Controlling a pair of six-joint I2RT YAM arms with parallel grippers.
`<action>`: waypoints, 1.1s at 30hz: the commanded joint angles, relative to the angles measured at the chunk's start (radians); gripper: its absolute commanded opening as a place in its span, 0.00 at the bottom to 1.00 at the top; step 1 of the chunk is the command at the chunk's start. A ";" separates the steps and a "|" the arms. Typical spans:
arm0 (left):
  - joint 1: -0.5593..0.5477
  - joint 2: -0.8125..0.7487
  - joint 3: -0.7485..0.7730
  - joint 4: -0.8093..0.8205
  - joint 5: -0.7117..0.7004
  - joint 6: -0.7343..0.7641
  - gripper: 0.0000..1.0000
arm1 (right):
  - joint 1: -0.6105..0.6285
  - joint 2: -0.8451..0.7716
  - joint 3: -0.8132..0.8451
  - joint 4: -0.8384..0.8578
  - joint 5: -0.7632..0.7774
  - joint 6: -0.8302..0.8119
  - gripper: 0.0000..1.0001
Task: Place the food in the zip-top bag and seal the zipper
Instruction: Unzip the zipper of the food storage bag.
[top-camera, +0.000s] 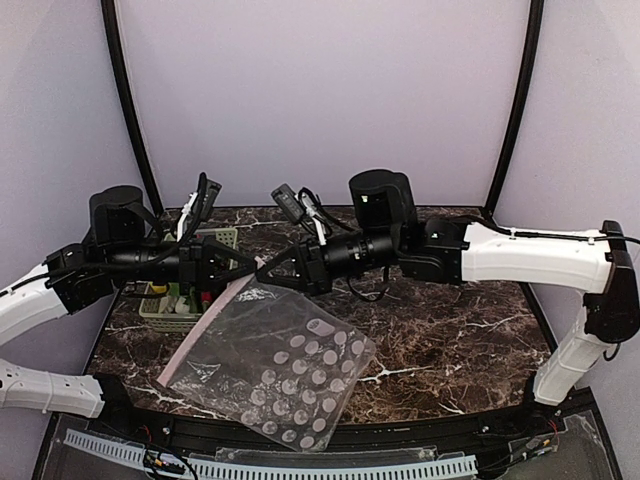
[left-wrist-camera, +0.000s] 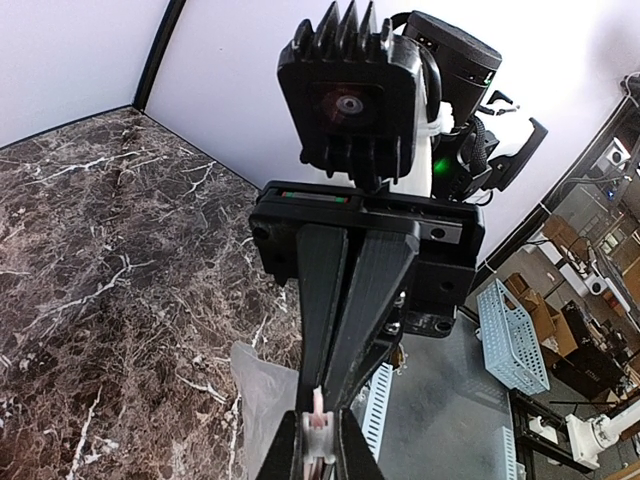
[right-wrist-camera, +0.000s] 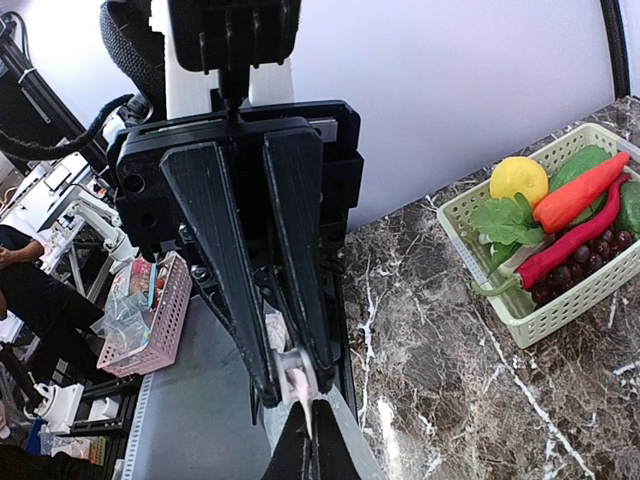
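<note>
The clear, floppy plastic zip-top bag (top-camera: 285, 365), printed with rows of white dots, hangs from one raised corner. It slopes down, spread fairly flat, in front of the dark brown, white-veined marble worktop (top-camera: 450, 330), its lower end past the front edge and left of centre. Its thin, pale pink zipper strip (left-wrist-camera: 317, 418) runs along the bag's left side, from the raised corner downwards.

The two claws meet nose to nose above that corner. The left gripper (right-wrist-camera: 290, 372) has its black, wedge-shaped fingers pressed together on the strip, which shows as a small pinkish tab between the tips. The right gripper (left-wrist-camera: 322, 385) is fully closed too, its ribbed fingers tapering to a point at the same strip.

The food is not in the bag. It sits in a pale green plastic mesh basket (right-wrist-camera: 540, 320) at the left edge of the worktop. The basket holds a round yellow lemon (right-wrist-camera: 518, 180), a long glossy red chili (right-wrist-camera: 570, 240), a shorter orange-red pepper (right-wrist-camera: 580, 188), a crinkled green leaf (right-wrist-camera: 508, 218) and a cluster of dark berries (right-wrist-camera: 598, 250).
</note>
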 joint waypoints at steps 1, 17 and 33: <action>0.002 -0.037 -0.037 -0.030 0.033 -0.014 0.01 | -0.059 -0.068 -0.009 -0.012 0.122 0.007 0.00; 0.002 -0.059 -0.063 -0.055 0.043 0.003 0.01 | -0.081 -0.094 -0.001 -0.017 0.292 0.048 0.00; 0.002 -0.085 -0.085 -0.128 0.051 0.047 0.01 | -0.110 -0.097 0.046 -0.085 0.407 0.052 0.00</action>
